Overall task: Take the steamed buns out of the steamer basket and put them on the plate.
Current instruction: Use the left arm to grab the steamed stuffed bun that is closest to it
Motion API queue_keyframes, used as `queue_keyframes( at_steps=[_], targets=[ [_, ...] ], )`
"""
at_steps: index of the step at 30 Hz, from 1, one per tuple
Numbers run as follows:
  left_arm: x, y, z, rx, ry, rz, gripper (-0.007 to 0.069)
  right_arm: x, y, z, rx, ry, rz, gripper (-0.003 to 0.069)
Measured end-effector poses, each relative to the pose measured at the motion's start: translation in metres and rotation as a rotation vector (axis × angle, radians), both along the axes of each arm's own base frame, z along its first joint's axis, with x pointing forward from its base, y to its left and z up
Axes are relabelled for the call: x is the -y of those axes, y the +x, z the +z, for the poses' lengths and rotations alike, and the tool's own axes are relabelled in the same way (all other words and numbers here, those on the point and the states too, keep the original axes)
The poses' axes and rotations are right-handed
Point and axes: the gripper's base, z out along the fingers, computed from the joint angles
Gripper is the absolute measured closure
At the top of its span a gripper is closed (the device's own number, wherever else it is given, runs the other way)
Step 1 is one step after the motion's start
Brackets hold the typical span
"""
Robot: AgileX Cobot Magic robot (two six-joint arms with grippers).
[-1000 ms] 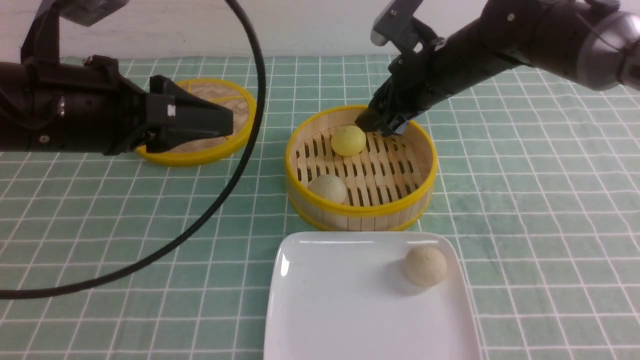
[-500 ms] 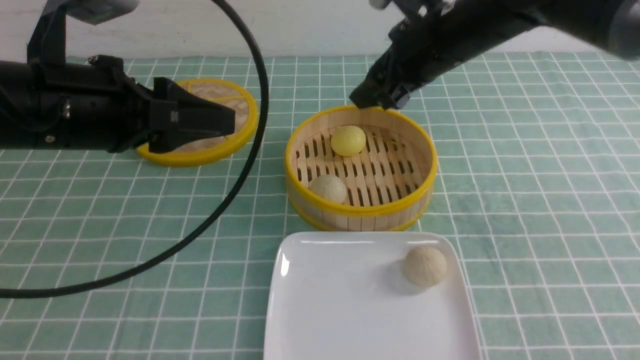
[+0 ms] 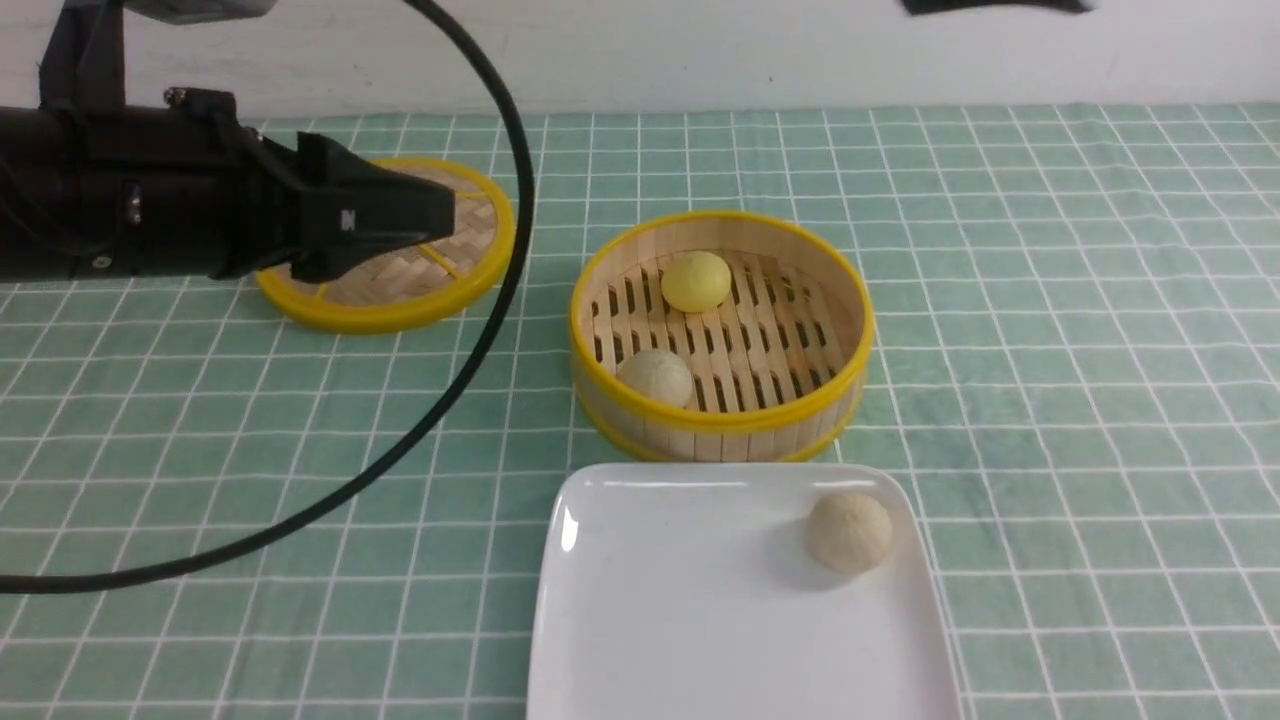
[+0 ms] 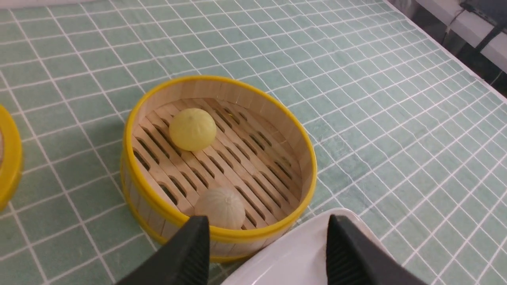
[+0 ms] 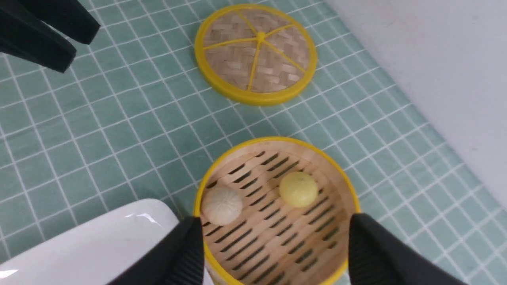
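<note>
Front view first, for writing: my left gripper [image 3: 455, 215] carries a small pale mark on its black side, too small to read, and I find no other lettering anywhere.

Since a second ago my right arm has lifted clear of the steamer basket [image 3: 720, 425], where its tip hung just beside the yellow bun [image 3: 697, 281]; only a dark sliver of it shows at the top edge of that view. My left arm has shifted slightly up and back and uncovers more of the lid [image 3: 400, 310]. The buns have not moved.

The yellow bun sits at the far side of the slatted floor, and an off-white bun [image 3: 656, 376] sits at the near left against the wall. A third, beige bun [image 3: 849, 532] lies on the plate [image 3: 680, 600], near its far right corner. The plate sits just in front of the basket.

From its wrist view, my right gripper [image 5: 275, 221] hangs high above the basket, jaws wide apart and empty. My left gripper's jaws also stand apart with nothing between them, over the lid.

A black cable [image 3: 40, 583] loops across the green checked cloth [image 3: 1050, 350] left of the basket, touching neither basket nor plate.
</note>
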Motion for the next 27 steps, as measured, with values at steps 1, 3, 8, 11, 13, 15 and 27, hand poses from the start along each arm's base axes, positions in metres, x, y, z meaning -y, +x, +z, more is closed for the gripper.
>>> queue_keyframes(
  at_steps=[1, 3, 8, 11, 13, 15, 27],
  targets=[
    [0.000, 0.000, 0.000, 0.003, -0.001, 0.006, 0.0208, 0.008, -0.012, 0.009, 0.031, -0.003, -0.024, 0.0174],
    [-0.001, 0.003, -0.001, 0.006, -0.001, 0.013, 0.0208, 0.026, -0.043, 0.031, 0.109, 0.001, -0.084, 0.0174],
    [0.017, 0.013, -0.013, -0.018, -0.016, -0.043, 0.0208, 0.058, -0.099, 0.062, 0.231, 0.037, -0.183, 0.0174],
    [0.047, 0.022, -0.024, -0.039, 0.019, -0.121, 0.0208, 0.069, -0.121, 0.067, 0.239, 0.048, -0.213, 0.0174],
    [0.066, 0.029, -0.030, -0.064, 0.045, -0.153, 0.0208, 0.073, -0.128, 0.066, 0.205, 0.039, -0.233, 0.0174],
    [0.082, 0.038, -0.034, -0.110, 0.066, -0.168, 0.0208, 0.077, -0.130, 0.062, 0.165, 0.007, -0.264, 0.0174],
    [0.100, 0.101, -0.019, -0.244, 0.273, -0.122, 0.0208, 0.087, -0.127, 0.061, 0.178, -0.042, -0.362, 0.0174]
  ],
)
